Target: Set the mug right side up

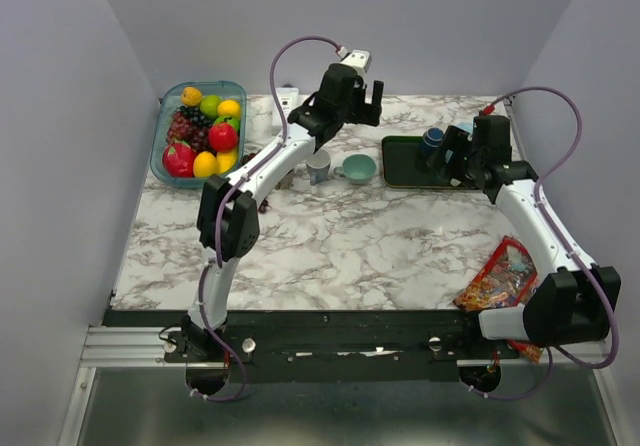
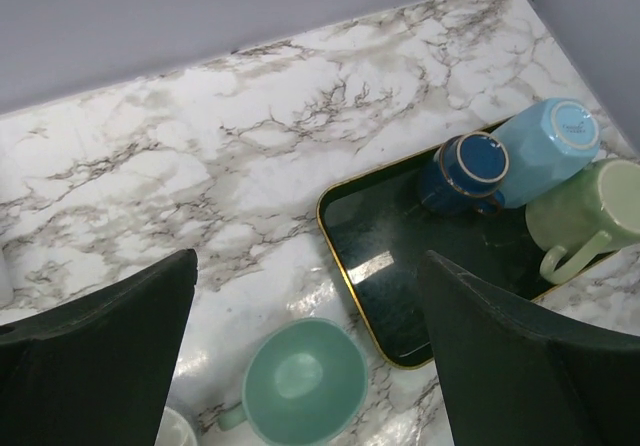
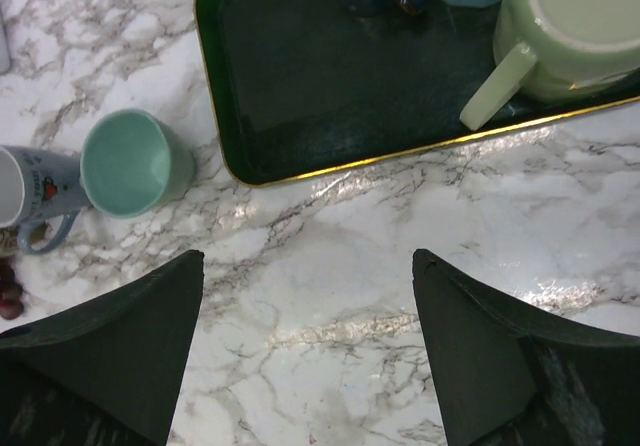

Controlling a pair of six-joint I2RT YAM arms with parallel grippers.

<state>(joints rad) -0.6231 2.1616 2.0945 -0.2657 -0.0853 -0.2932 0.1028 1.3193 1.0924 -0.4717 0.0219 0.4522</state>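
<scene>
A teal mug (image 1: pixel 357 169) stands upright, mouth up, on the marble table just left of a dark green tray (image 1: pixel 402 176). It also shows in the left wrist view (image 2: pixel 305 381) and the right wrist view (image 3: pixel 130 161). On the tray (image 2: pixel 380 256) lie a dark blue mug (image 2: pixel 468 171), a light blue mug (image 2: pixel 545 146) with its base showing, and a pale green mug (image 2: pixel 590 211). My left gripper (image 1: pixel 362 106) is open and empty, raised above the teal mug (image 2: pixel 308 266). My right gripper (image 1: pixel 452 161) is open and empty over bare marble in front of the tray (image 3: pixel 310 261).
A grey-white patterned mug (image 1: pixel 318 166) stands left of the teal mug. A glass dish of fruit (image 1: pixel 200 131) sits at the back left. A red snack packet (image 1: pixel 498 276) lies at the front right. Loose dark grapes (image 3: pixel 8 291) lie near the patterned mug. Walls enclose the table.
</scene>
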